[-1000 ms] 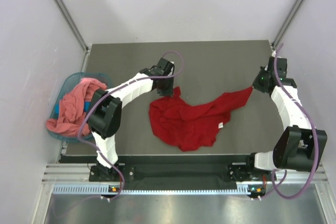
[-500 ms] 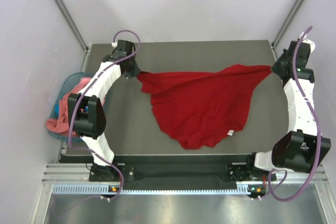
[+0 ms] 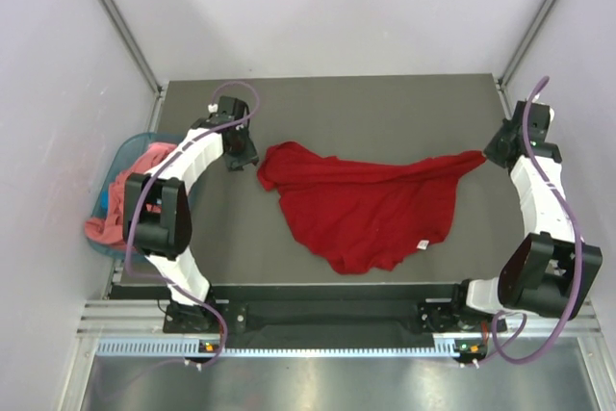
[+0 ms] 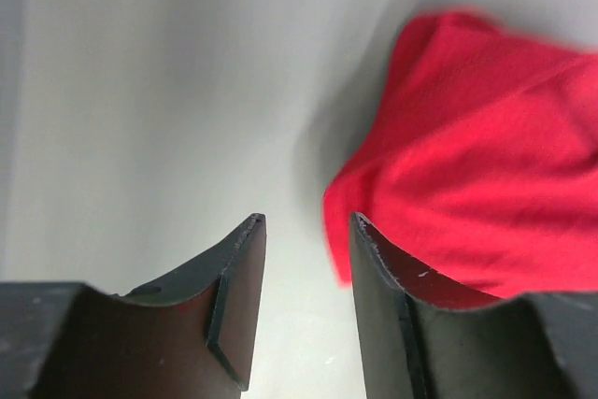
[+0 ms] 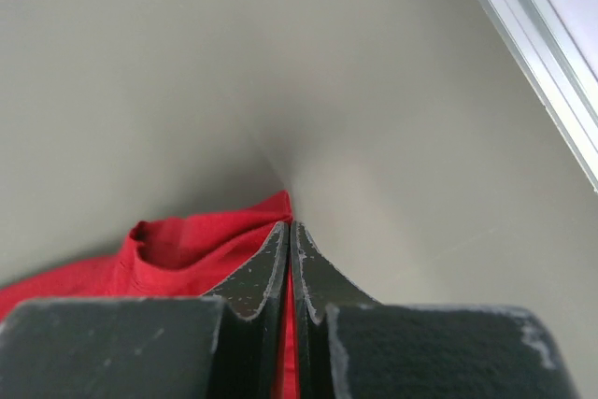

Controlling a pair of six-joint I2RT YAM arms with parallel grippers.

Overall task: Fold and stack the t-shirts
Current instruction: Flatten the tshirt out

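Left gripper (image 4: 307, 221) spread apart, right gripper (image 5: 291, 225) pinched closed, arms outstretched

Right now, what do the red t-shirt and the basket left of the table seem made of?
The red t-shirt looks like soft matte cloth: it wrinkles and drapes. The basket is probably translucent teal plastic, judging by its thin rim.

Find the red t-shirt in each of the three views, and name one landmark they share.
Top external: the red t-shirt lies spread across the middle of the table, its right corner reaching the right gripper.
Left wrist: upper right, beyond the left gripper, whose open fingers have none of it between them.
Right wrist: lower left, its edge pinched in the shut fingers.
Shared landmark: the grey table under the shirt.
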